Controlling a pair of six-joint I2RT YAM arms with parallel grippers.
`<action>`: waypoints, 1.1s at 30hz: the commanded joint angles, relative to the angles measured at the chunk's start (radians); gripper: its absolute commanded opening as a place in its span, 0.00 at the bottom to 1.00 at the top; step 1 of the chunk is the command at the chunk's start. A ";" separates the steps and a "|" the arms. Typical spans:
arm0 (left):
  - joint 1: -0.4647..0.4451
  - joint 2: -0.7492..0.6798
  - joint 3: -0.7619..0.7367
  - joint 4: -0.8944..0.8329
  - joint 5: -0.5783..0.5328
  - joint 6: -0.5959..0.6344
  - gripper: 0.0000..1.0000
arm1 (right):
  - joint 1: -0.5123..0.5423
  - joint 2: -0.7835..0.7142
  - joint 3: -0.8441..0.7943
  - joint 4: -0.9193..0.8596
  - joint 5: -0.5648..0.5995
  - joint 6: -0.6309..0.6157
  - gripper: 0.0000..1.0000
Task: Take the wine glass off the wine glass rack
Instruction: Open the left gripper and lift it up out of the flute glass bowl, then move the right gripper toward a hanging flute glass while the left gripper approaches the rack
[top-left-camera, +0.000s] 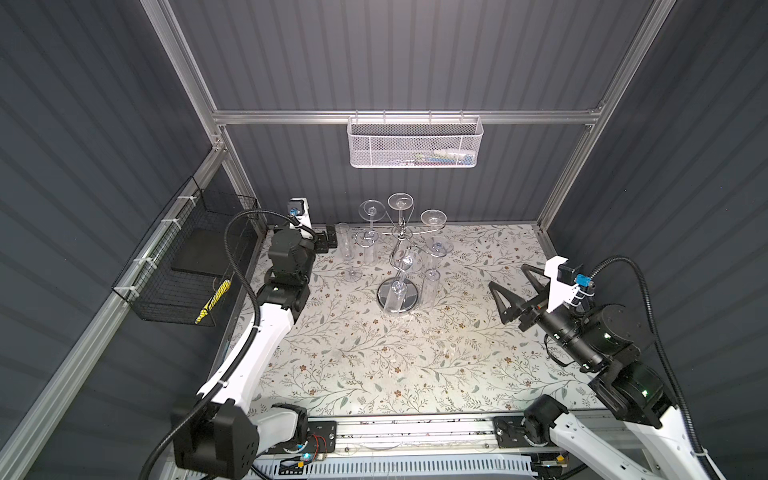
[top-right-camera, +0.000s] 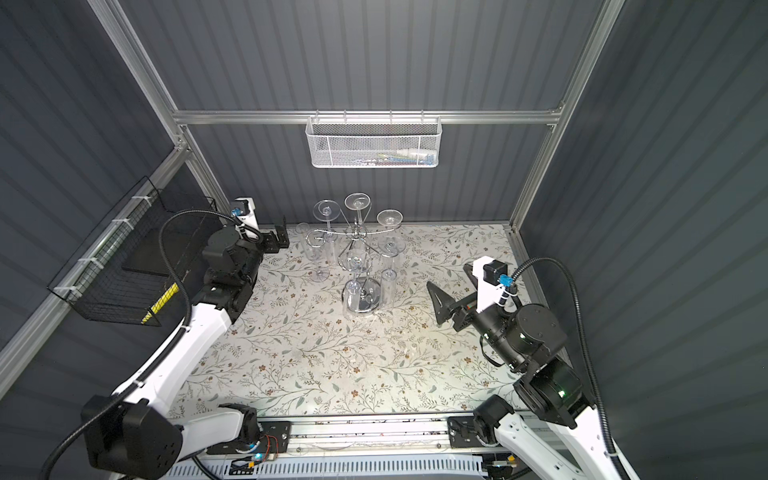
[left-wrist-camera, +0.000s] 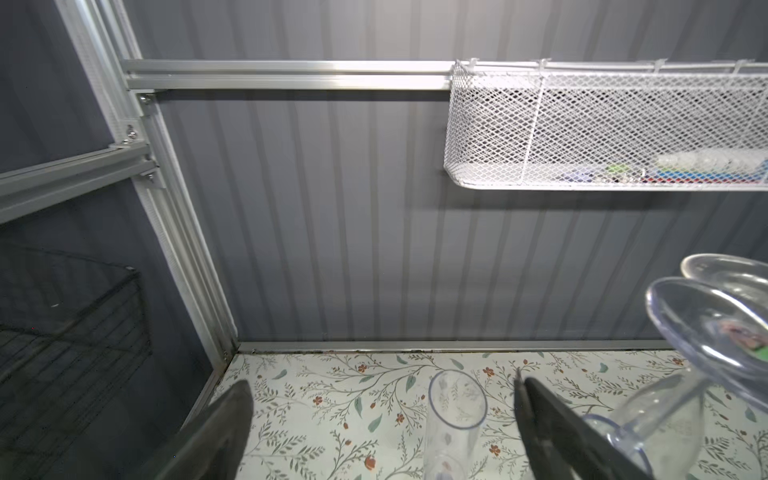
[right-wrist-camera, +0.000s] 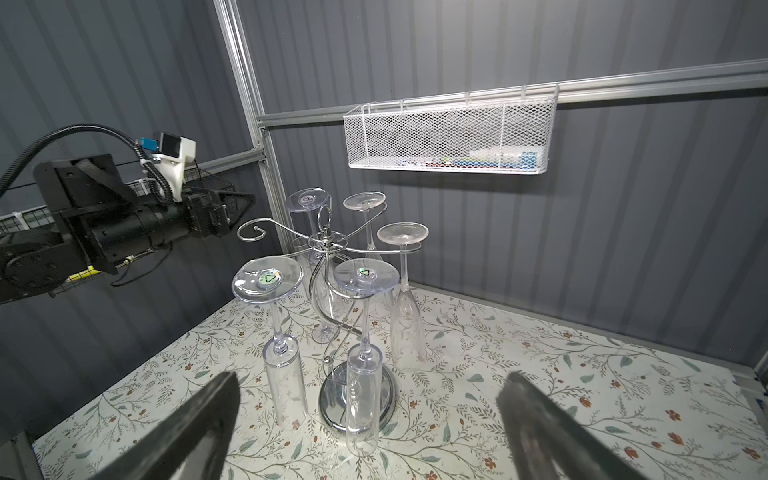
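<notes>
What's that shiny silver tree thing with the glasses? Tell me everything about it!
The wine glass rack is shiny chrome wire: a round mirrored base, a curvy middle stem with a ring on top, and curved arms ending in spirals. It stands upright on the flowery table, near the back wall. Five clear glasses hang upside down from its arms; one arm is empty.

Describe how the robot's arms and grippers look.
Both the left arm and right arm have white shell links and black cylindrical joints. A black ribbed cable runs to each wrist's white camera mount, with a blue connector. The left gripper and right gripper have black, triangular fingers.
</notes>
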 joint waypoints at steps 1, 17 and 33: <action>0.001 -0.081 0.035 -0.226 -0.044 -0.131 1.00 | -0.001 -0.018 -0.012 -0.011 0.007 0.034 0.99; 0.001 -0.295 0.075 -0.563 0.224 -0.444 1.00 | -0.001 -0.005 -0.050 0.001 0.008 0.066 0.99; 0.001 -0.327 0.094 -0.619 0.516 -0.613 0.99 | -0.001 0.073 -0.044 0.033 -0.019 0.104 0.99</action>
